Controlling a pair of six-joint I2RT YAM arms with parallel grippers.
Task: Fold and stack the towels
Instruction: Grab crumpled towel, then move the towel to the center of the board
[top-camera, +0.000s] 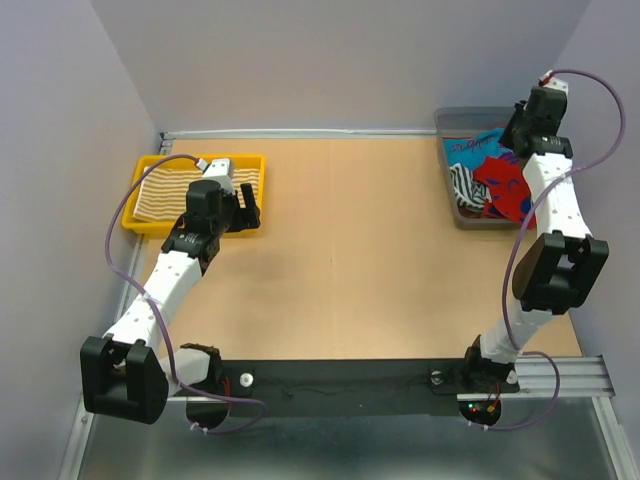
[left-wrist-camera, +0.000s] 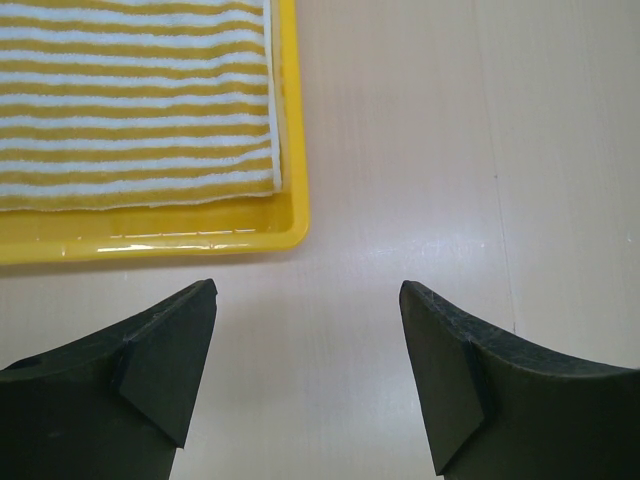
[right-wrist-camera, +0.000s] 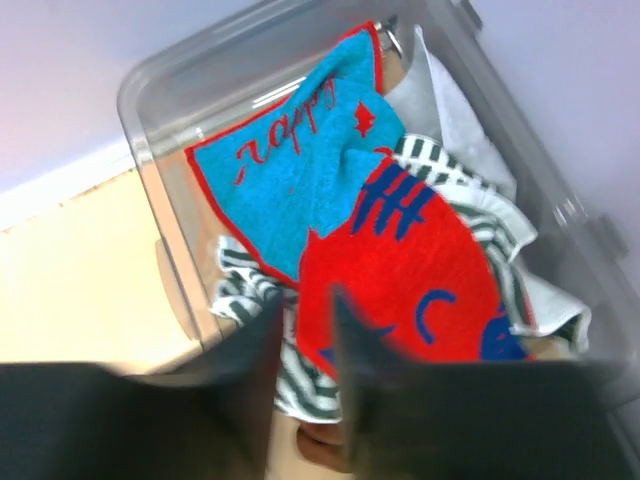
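Where the yellow tray (top-camera: 133, 205) sits: far left of the table (top-camera: 350, 260), with the yellow-cream striped towel (top-camera: 170, 193) lying flat inside.
Left tool (left-wrist-camera: 308, 295): wide, hovering just off the tray's corner, holding nothing!
Clear bin (right-wrist-camera: 140, 100): far right, the red-blue towel (right-wrist-camera: 400, 260) crumpled on top of the black-white striped towel (right-wrist-camera: 245, 290), a pale towel (right-wrist-camera: 450, 115) behind.
Right tool (right-wrist-camera: 308, 320): narrow, right over the red-blue towel; blurred, can't tell if it pinches cloth.

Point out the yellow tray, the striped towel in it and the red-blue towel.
yellow tray (left-wrist-camera: 150, 240): left wrist view, near rim.
yellow-striped towel (left-wrist-camera: 130, 100): left wrist view, middle of top face.
red-blue towel (right-wrist-camera: 400, 270): right wrist view, red patch.
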